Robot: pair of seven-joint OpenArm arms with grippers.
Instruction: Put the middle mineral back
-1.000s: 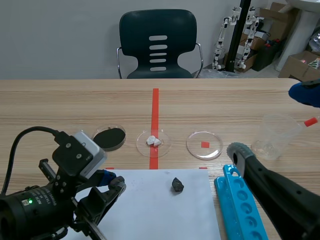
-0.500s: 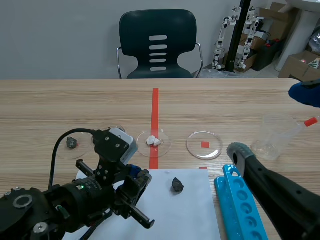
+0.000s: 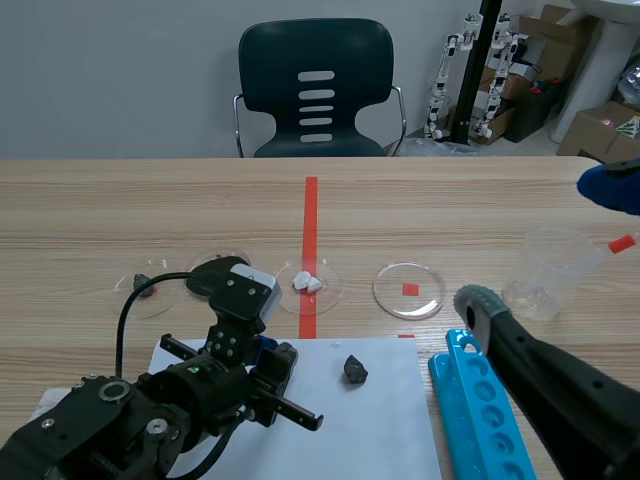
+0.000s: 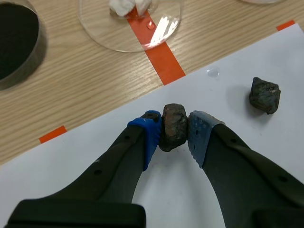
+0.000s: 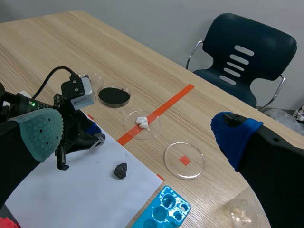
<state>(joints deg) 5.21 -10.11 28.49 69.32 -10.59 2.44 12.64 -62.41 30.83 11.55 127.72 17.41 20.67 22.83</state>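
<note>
Sitting squeezed inside the left end effector point(image 4: 175, 133) — a brown mineral point(image 4: 174, 124).

Lab room, even indoor light. Wood-grain table point(image 3: 150, 200) runs well ahead of left gripper point(image 3: 275, 352) to far edge. Beyond that edge, almost straight ahead of gripper: dark teal chair point(image 3: 315, 85), slotted back, chrome frame, drawn close to table. Plain grey wall point(image 3: 120, 80) behind chair. Far ahead, off to gripper's right: black pole point(image 3: 487, 60), small white robot figures point(image 3: 445, 85) propped beside it, cardboard boxes point(image 3: 600, 125) piled on pale floor point(image 3: 535, 143).
</note>
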